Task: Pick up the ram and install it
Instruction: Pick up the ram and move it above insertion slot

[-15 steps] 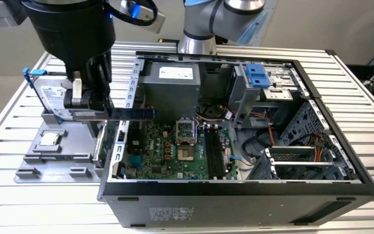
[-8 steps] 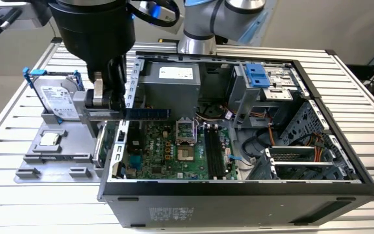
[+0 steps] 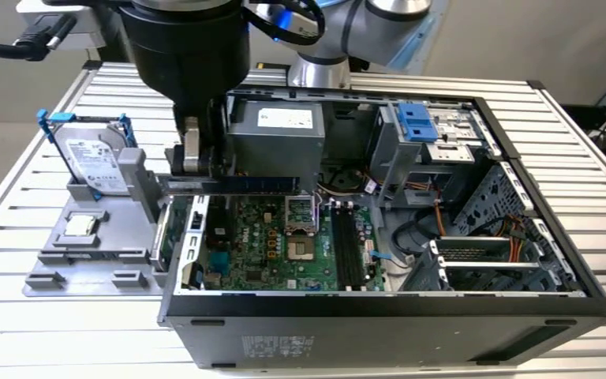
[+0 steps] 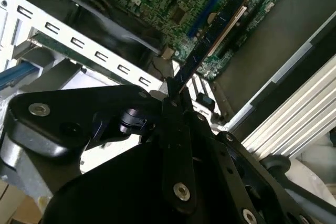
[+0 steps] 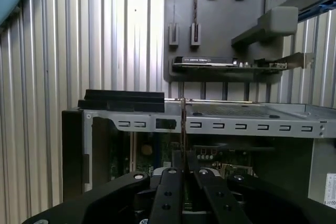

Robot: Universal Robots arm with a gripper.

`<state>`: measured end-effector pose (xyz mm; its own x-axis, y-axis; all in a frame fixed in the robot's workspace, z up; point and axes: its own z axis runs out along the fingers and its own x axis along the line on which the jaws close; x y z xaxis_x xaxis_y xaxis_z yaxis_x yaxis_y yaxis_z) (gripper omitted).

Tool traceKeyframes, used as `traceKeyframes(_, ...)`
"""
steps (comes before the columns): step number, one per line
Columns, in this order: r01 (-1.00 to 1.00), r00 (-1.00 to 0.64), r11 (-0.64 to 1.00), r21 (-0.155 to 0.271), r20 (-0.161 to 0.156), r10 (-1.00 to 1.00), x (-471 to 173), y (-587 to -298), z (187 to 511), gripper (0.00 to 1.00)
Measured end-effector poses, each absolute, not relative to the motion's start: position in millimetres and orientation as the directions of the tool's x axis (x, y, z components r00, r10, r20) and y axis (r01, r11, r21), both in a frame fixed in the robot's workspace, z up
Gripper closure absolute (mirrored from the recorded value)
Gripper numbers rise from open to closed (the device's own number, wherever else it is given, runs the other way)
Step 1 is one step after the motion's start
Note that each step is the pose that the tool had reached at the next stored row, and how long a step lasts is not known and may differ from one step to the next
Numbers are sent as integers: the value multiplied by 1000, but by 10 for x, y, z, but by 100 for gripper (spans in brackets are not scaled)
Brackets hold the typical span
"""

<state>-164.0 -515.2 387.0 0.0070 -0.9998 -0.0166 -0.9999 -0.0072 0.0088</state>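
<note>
Ram [image 3: 242, 183] is pinched at one end in my claw [image 3: 196, 162], fingers closed tight on the stick. It hangs level in the air above the motherboard [image 3: 271, 253] of the open computer case [image 3: 387, 332], near the case wall beside the grey parts holder [image 3: 92, 260] on the tabletop [image 3: 61, 339].

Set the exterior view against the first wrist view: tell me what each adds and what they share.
Exterior view adds the ram's full length, held level over the open case, plus the power supply. First wrist view adds the ram edge-on, a thin line running from the gripper across the case's rim. Both show the gripper shut on the ram, the hard drive and the grey holder.
</note>
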Motion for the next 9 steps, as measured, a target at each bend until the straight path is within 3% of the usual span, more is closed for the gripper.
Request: traceKeyframes(9, -1000, 7, -7, 9, -17, -1000, -1353, -5152, 3870, 100)
